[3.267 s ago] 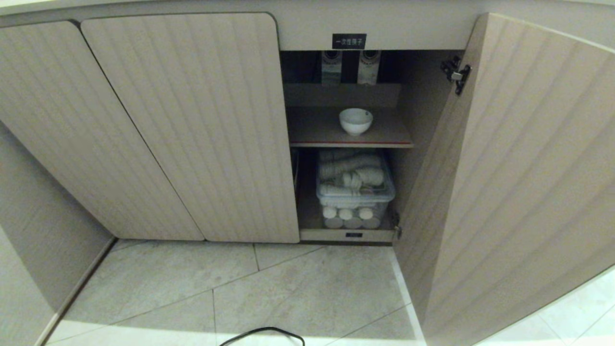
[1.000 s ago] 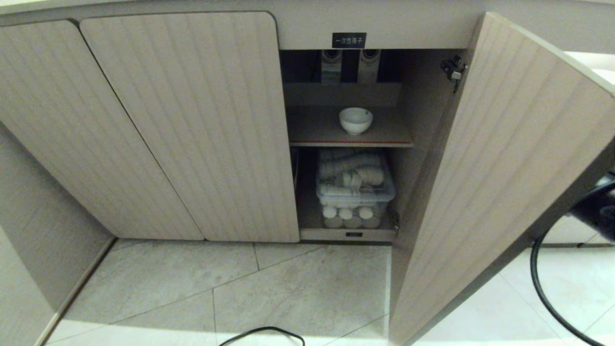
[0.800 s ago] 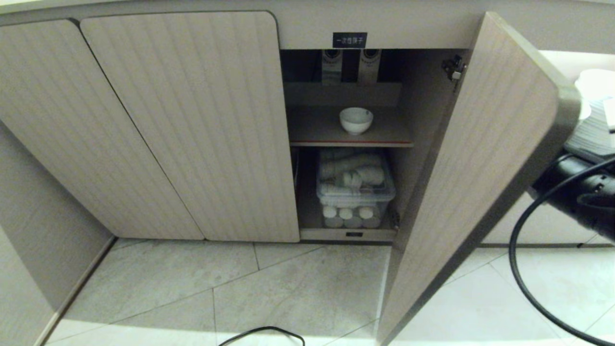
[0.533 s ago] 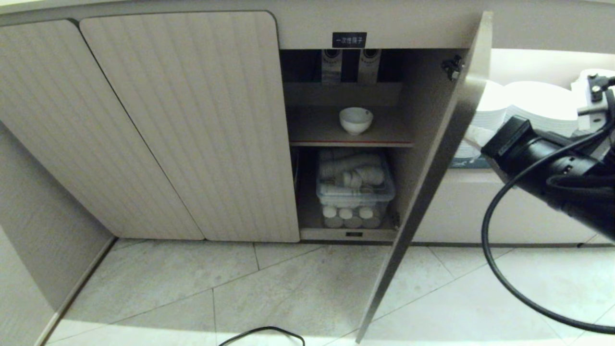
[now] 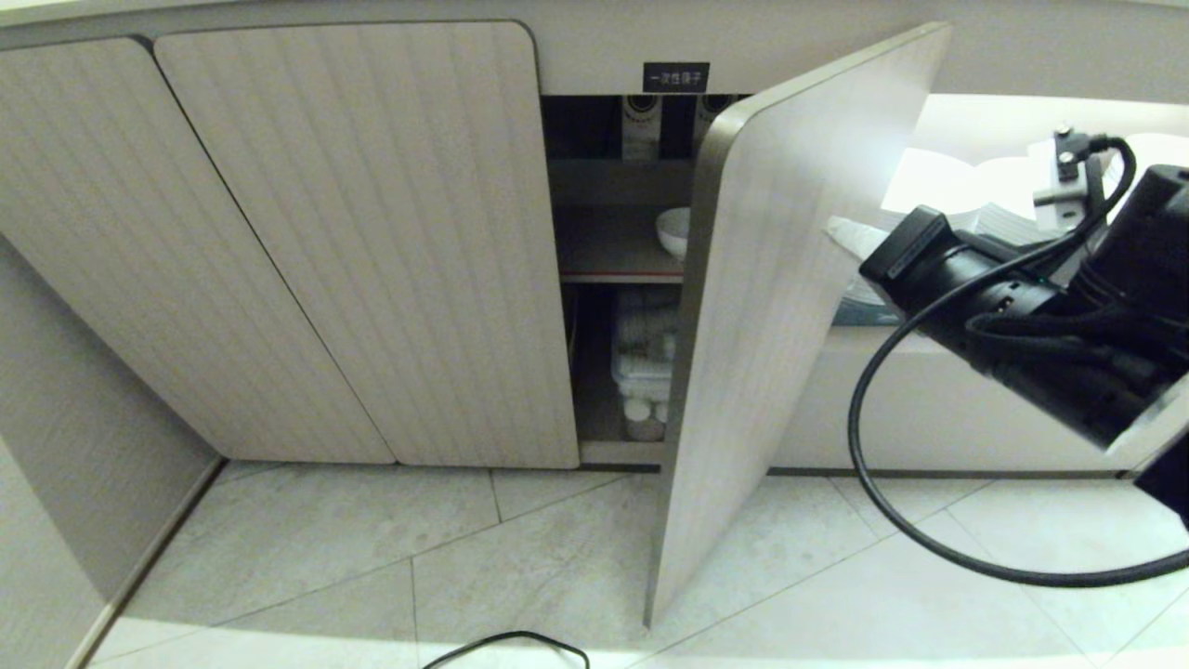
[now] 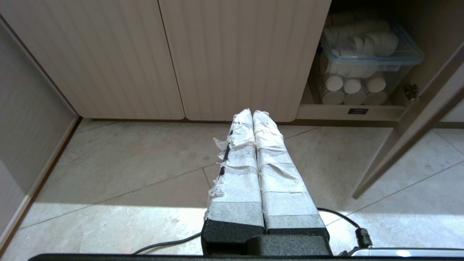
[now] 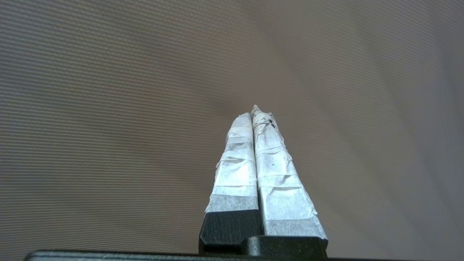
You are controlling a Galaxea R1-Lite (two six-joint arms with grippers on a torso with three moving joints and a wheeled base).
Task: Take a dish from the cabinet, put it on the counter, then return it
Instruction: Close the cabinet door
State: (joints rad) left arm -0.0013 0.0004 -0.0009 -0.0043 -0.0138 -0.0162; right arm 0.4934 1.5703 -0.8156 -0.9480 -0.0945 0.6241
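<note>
The cabinet (image 5: 594, 56) has its right door (image 5: 771, 307) swung about halfway across the opening. Behind the door's edge, only the left part of the white dish (image 5: 671, 232) shows on the inner shelf. My right gripper (image 5: 841, 232) is shut and empty, its taped tip against the door's outer fluted face. The right wrist view shows that gripper (image 7: 255, 112) with only fluted door surface (image 7: 108, 108) in front of it. My left gripper (image 6: 252, 114) is shut, empty and parked low over the floor tiles. The counter is out of view.
A clear plastic box of white cups (image 6: 369, 47) fills the lower shelf, partly hidden by the door in the head view (image 5: 641, 362). Stacked white plates (image 5: 938, 186) sit in the lit compartment to the right. Closed doors (image 5: 372, 232) stand left. A black cable (image 5: 506, 646) lies on the floor.
The door has swung from wide open to about half closed. My right arm came in from the right and follows its outer face. The dish is now half hidden; the left arm stayed still.
</note>
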